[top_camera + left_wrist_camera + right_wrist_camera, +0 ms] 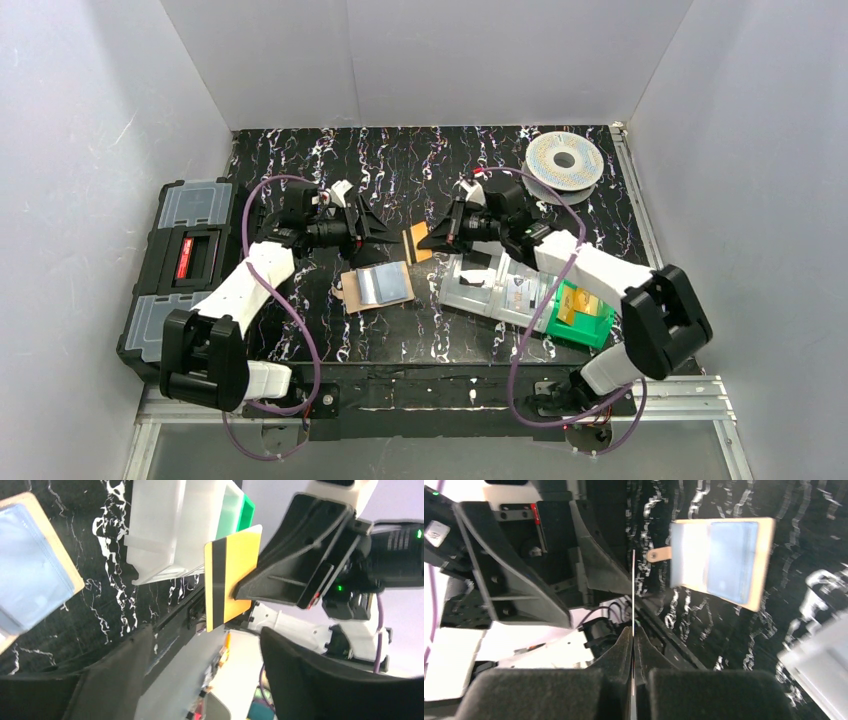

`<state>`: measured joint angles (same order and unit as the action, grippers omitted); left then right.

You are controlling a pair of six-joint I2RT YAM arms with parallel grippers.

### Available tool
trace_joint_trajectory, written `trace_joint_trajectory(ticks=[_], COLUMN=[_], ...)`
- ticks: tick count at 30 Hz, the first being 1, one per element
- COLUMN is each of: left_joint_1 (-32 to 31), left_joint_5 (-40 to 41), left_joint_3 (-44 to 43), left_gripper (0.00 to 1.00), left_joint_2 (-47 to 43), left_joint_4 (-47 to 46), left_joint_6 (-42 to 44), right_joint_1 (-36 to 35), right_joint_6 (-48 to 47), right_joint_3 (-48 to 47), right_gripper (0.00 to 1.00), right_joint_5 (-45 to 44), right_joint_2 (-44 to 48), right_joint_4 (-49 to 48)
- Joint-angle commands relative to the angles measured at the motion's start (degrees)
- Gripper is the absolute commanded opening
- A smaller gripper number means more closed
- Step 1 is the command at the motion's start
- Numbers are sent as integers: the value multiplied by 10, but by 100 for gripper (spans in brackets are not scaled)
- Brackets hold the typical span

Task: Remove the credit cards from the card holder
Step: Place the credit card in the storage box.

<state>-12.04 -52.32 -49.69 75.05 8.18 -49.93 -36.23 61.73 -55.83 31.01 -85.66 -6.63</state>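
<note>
Right pincer (633,640) clamps thin yellow black-striped plastic card (231,580); left pincer (205,640) open beside it. Nearer, flat tan leather card holder (351,291) open on black marbled table (400,170), pale blue shiny plastic sleeves in it.

White-shelled arms (262,275) with black joints, black wedge-shaped left hand (392,234) and right hand (428,241), looping purple cables (283,180), green indicator lights (340,587)

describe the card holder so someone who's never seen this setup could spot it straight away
On the black marbled table, look near the middle, between the left arm and the right arm. The card holder lies flat there, left of the clear tray. It alone is a tan wallet with a pale blue, shiny face.
</note>
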Motion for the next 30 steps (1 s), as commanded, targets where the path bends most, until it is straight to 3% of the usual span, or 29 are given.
trace_joint_trajectory(ticks=[1, 3, 11, 20, 25, 30], left_joint_1=[-8, -15, -67, -94, -99, -105], left_joint_5=[56, 93, 250, 271, 257, 248], left_joint_3=[-57, -72, -115, -145, -146, -149], left_gripper=[89, 98, 98, 98, 98, 98], left_joint_2=[-18, -18, -5, 44, 54, 62], left_joint_4=[130, 164, 268, 282, 267, 265], left_joint_6=[99, 125, 186, 216, 211, 213], right_joint_1=[2, 2, 5, 52, 128, 180], right_joint_6=[-100, -123, -149, -92, -107, -130], right_joint_3=[-24, -23, -23, -22, -10, 17], right_gripper=[1, 1, 1, 1, 1, 1], right_joint_5=[-101, -146, -376, -603, -630, -630], right_joint_2=[82, 117, 227, 301, 303, 283], right_joint_4=[173, 231, 465, 722, 763, 732])
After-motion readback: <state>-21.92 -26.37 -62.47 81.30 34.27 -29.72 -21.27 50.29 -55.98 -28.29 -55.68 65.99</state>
